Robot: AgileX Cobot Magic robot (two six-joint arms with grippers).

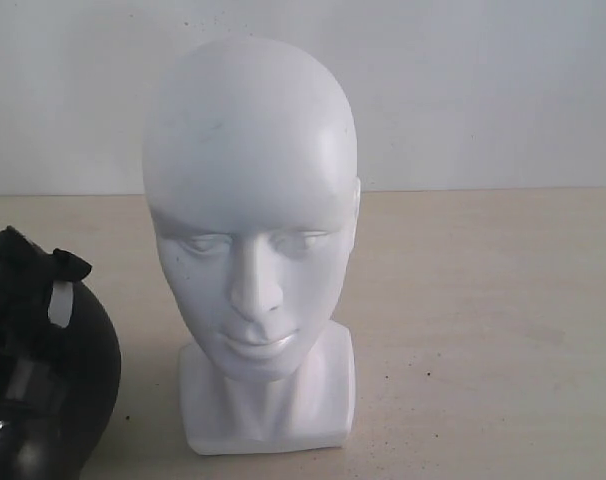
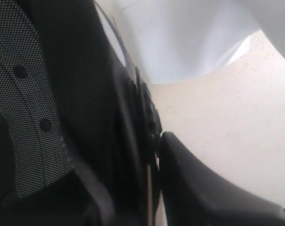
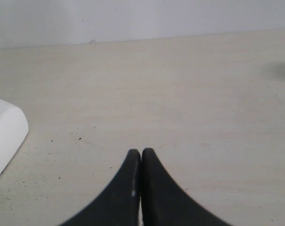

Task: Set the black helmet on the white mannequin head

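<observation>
The white mannequin head (image 1: pixel 251 200) stands upright on its squarish base at the middle of the table, face toward the exterior camera. The black helmet (image 1: pixel 43 370) lies at the lower left, opening and straps turned up, partly cut off by the frame edge. In the left wrist view the helmet's rim and mesh lining (image 2: pixel 20 117) fill the left half of the frame. My left gripper (image 2: pixel 154 147) is shut on that rim: one black finger (image 2: pixel 203 188) presses its outside, the other is hidden inside. White mannequin (image 2: pixel 189 42) shows behind. My right gripper (image 3: pixel 141 154) is shut on nothing, above bare table.
A pale speckled table (image 1: pixel 483 330) runs back to a white wall (image 1: pixel 483 90). A corner of the mannequin's base (image 3: pixel 6 136) shows to one side of the right gripper. Neither arm shows plainly in the exterior view.
</observation>
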